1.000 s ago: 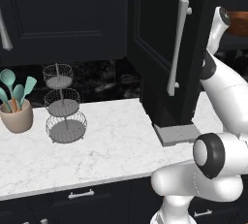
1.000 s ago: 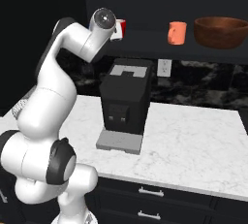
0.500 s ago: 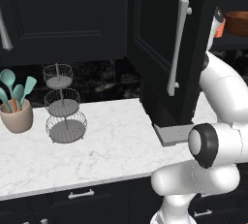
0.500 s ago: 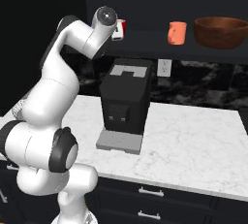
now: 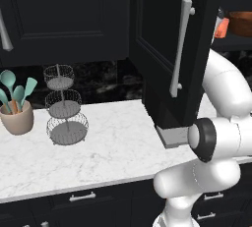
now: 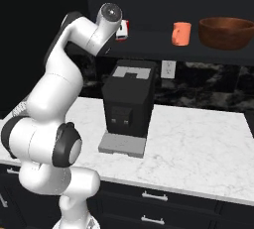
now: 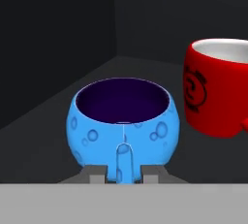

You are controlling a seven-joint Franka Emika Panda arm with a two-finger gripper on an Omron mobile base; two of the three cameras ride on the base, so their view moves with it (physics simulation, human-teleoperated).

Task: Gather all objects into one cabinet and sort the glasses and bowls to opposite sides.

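Your claw (image 7: 124,172), state unclear, set the blue mug (image 7: 124,123) beside the red mug (image 7: 218,89), centre frame; next, retreat.

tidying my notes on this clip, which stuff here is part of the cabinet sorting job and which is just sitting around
Part of the job:
blue mug
red mug
orange cup
brown bowl
cabinet shelf

Just sitting around:
coffee machine
wire tiered stand
utensil pot
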